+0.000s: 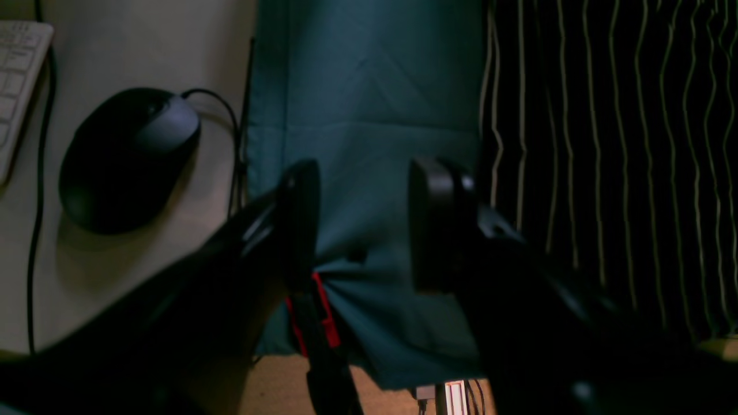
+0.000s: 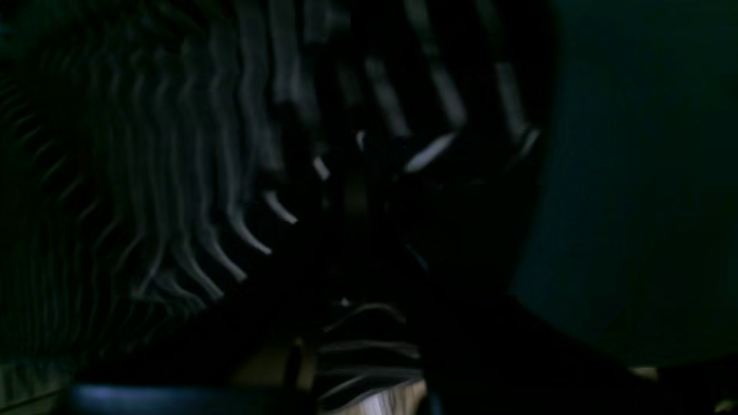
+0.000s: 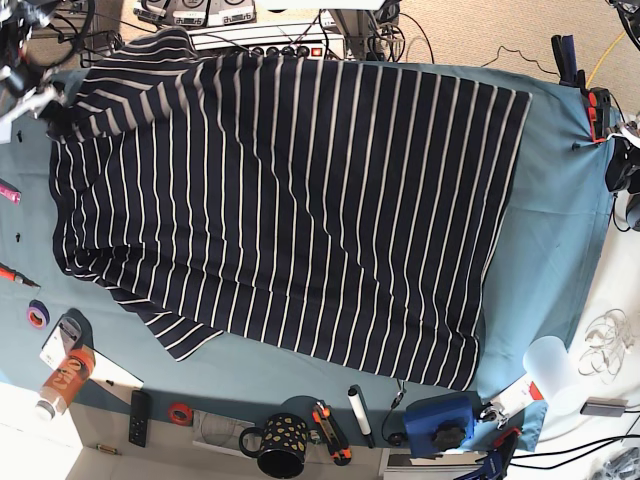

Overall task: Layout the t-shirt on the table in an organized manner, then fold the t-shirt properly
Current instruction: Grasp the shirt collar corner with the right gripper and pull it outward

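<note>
The t-shirt (image 3: 290, 200), dark navy with thin white stripes, lies spread wide over the teal table (image 3: 560, 240), one sleeve bunched at the far left corner. My right gripper (image 3: 35, 100) is at that sleeve. In the right wrist view it is dark and close, and my right gripper (image 2: 369, 178) is shut on a pinch of the t-shirt (image 2: 190, 173). My left gripper (image 1: 369, 225) hangs open over bare table cloth (image 1: 357, 104), nothing between its fingers, with the t-shirt's edge (image 1: 605, 144) just to its right in the left wrist view.
A black mouse (image 1: 127, 155) and keyboard (image 1: 17, 75) lie beyond the cloth's edge. A red clamp (image 3: 598, 108) grips the cloth's right corner. A spotted mug (image 3: 278, 445), tape rolls, cutters, a blue device (image 3: 440, 420) and a plastic cup (image 3: 550, 360) line the near edge.
</note>
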### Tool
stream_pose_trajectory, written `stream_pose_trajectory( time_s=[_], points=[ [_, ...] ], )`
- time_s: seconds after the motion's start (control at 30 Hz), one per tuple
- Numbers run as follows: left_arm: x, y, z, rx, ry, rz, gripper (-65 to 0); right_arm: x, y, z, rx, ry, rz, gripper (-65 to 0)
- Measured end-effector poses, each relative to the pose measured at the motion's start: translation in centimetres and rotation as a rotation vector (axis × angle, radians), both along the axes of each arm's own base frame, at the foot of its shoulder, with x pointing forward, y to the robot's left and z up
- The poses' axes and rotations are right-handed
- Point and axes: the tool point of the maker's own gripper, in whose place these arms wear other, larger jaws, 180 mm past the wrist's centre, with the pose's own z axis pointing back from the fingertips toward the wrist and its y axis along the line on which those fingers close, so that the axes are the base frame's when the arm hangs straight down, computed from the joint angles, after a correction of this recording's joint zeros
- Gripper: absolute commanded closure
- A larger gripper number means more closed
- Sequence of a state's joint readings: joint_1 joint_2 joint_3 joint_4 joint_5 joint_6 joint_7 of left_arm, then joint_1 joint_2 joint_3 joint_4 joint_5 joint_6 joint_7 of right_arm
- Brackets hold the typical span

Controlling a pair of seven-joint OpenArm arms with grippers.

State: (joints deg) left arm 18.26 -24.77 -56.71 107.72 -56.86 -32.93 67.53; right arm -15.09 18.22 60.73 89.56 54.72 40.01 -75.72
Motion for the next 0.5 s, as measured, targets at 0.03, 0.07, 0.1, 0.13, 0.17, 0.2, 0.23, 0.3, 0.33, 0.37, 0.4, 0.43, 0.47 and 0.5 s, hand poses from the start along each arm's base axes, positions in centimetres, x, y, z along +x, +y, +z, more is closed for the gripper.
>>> stream_pose_trajectory(
  time_s=[0.03,0.07,0.1,0.13,0.17,0.2,0.23,0.3,0.33,0.37,0.4,0.43,0.47,0.5],
  points=[
    [-0.1,0.0,-0.1,0.000,0.003,0.000,-23.8,0.6,-0.6,0.3,-0.030,-0.014,-0.017,0.0],
    [-0.2,0.0,-0.2,0.000,0.008,0.000,-23.8,1.1,-1.1,0.5,-0.048,-0.021,-0.027,0.0],
    [-0.4,0.0,-0.3,0.000,0.016,0.000,-23.8,1.4,-1.4,0.7,-0.057,-0.024,-0.030,0.0],
    [-0.6,-0.1,-0.5,0.004,0.021,-0.007,-23.8,1.8,-1.6,0.9,-0.063,-0.031,-0.032,0.0],
    [-0.7,-0.2,-0.6,0.008,0.024,-0.014,-23.8,2.0,-1.8,1.0,-0.069,-0.038,-0.038,0.0],
    [-0.7,-0.2,-0.7,0.008,0.025,-0.017,-23.8,2.1,-2.0,1.1,-0.077,-0.046,-0.044,0.0],
    [-0.7,-0.3,-0.7,0.005,0.026,-0.018,-23.8,2.2,-2.2,1.3,-0.085,-0.054,-0.048,0.0],
    [-0.7,-0.3,-0.7,0.004,0.026,-0.018,-23.8,2.3,-2.4,1.5,-0.092,-0.052,-0.043,0.0],
    [-0.8,-0.3,-0.7,0.005,0.027,-0.018,-23.8,2.4,-2.3,1.5,-0.096,-0.037,-0.030,0.0],
    [-0.8,-0.3,-0.7,0.005,0.029,-0.018,-23.8,2.2,-2.1,1.2,-0.093,-0.003,-0.008,-2.4],
    [-0.8,-0.3,-0.7,0.005,0.028,-0.018,-23.8,2.0,-1.7,0.9,-0.082,0.036,0.023,-9.8],
    [-0.8,-0.3,-0.8,0.005,0.032,-0.018,-23.8,1.9,-1.1,0.7,-0.066,0.059,0.055,-17.1],
    [-0.9,-0.3,-0.9,0.006,0.043,-0.020,-23.8,1.7,-0.4,0.5,-0.045,0.073,0.092,-22.3],
    [-1.0,-0.3,-1.0,0.006,0.047,-0.021,-23.8,1.5,0.0,0.2,-0.039,0.094,0.113,-24.5]
  ],
)
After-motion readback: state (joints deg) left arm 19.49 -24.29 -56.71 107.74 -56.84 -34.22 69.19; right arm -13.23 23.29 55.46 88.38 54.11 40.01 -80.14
